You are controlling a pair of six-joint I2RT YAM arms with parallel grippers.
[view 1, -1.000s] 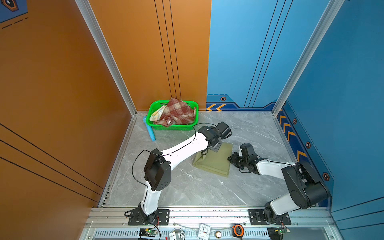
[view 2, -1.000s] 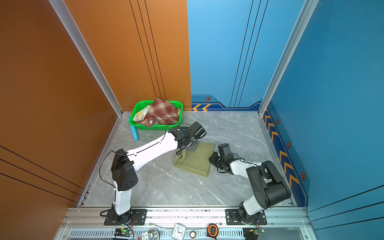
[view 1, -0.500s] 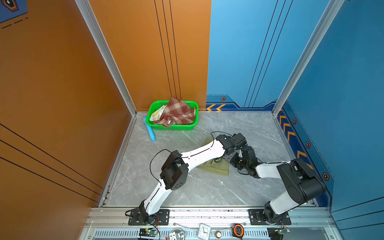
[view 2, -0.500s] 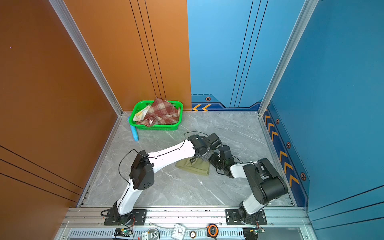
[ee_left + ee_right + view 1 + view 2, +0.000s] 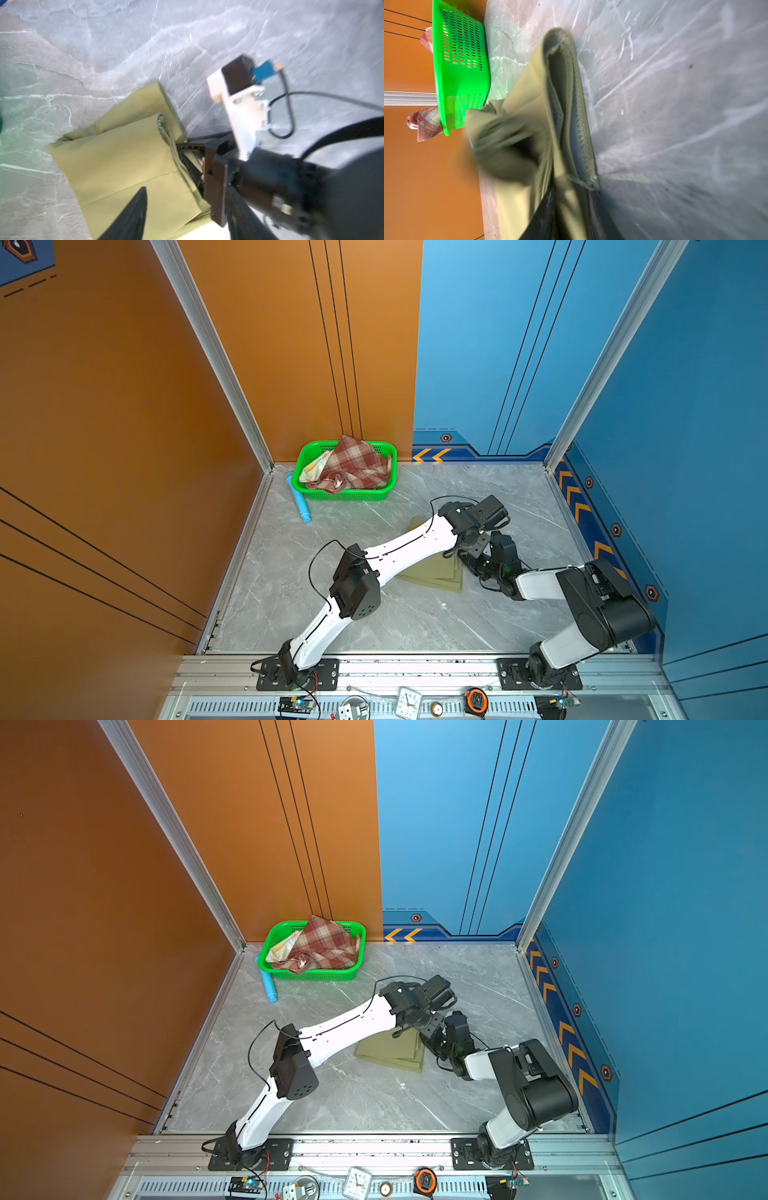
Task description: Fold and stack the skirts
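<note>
Top views both show a grey, white-veined marble-look bench (image 5: pixel 365 614) boxed in by tall wall panels. The panels are orange on the left and far left and blue on the far right and right. Aluminium posts stand at the corners, and yellow chevrons run along a dark-blue skirting. A metal rail (image 5: pixel 415 668) runs along the near edge. A small white clock (image 5: pixel 408 701) and an orange-and-black tape measure (image 5: pixel 478 700) lie below it, their markings too small to read.

The folded olive-green cloth skirt (image 5: pixel 436 578) lies flat on the bench, right of centre. In the far-left corner a green plastic mesh basket (image 5: pixel 345 494) holds the red-brown and cream plaid skirt (image 5: pixel 357 466), which lies partly over the pale yellow skirt (image 5: pixel 313 464). A light-blue plastic tube (image 5: pixel 300 502) lies just beside the basket's left wall.

The left arm stretches from its near-left base diagonally across the bench, with its elbow raised, its white forearm over the olive skirt and its wrist bent downward. In the left wrist view one dark finger (image 5: pixel 137 207) of the left claw (image 5: pixel 468 552) hovers above the skirt and pinches nothing; the claw stands wide. The right arm is folded low from its near-right base, forearm pointing left. The right claw (image 5: pixel 184 153) is narrow about the skirt's right edge, with layers of cloth between its fingers, just beside the left claw.
</note>
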